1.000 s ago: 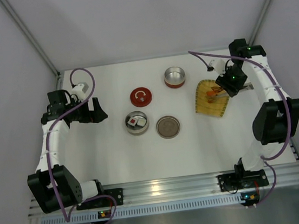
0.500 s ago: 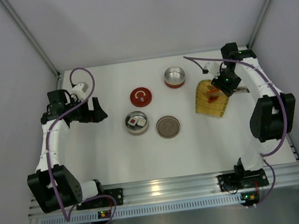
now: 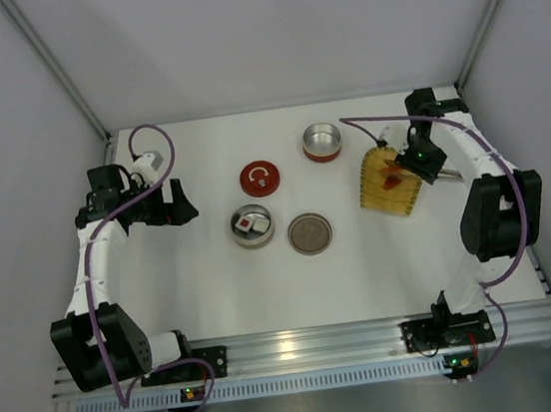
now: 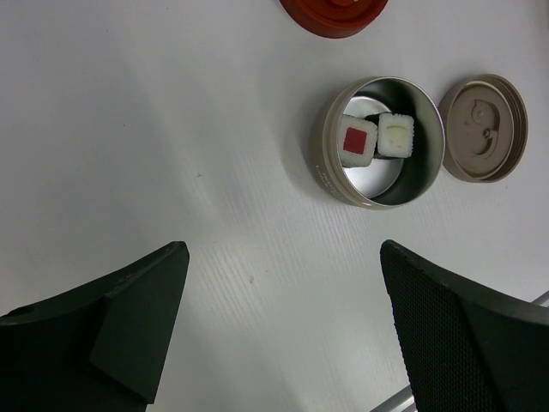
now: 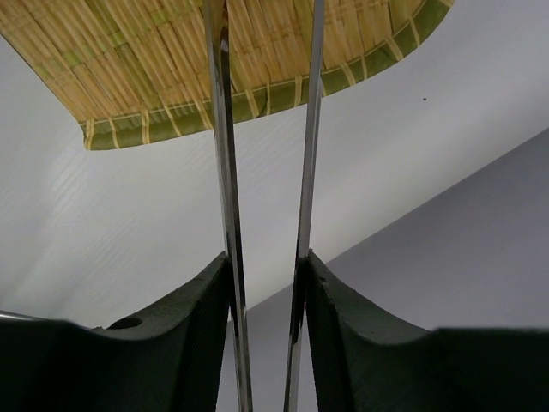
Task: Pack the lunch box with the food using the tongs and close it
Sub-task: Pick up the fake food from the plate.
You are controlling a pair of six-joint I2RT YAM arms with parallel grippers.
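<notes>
I see the right tool [image 5: 266, 287] pinching the tongs [image 5: 225, 172] over the far-right woven mat [image 5: 129, 69] where food [image 3: 390, 180] lies, left tool [image 4: 283, 318] gaping empty; an uneven squeeze could twist the arms and flick a piece off.

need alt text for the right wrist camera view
The right gripper clamps a pair of silver tongs, whose two thin arms run up and out of the top of the picture over a yellow woven mat with a green edge. The mat lies on a white table.
</notes>
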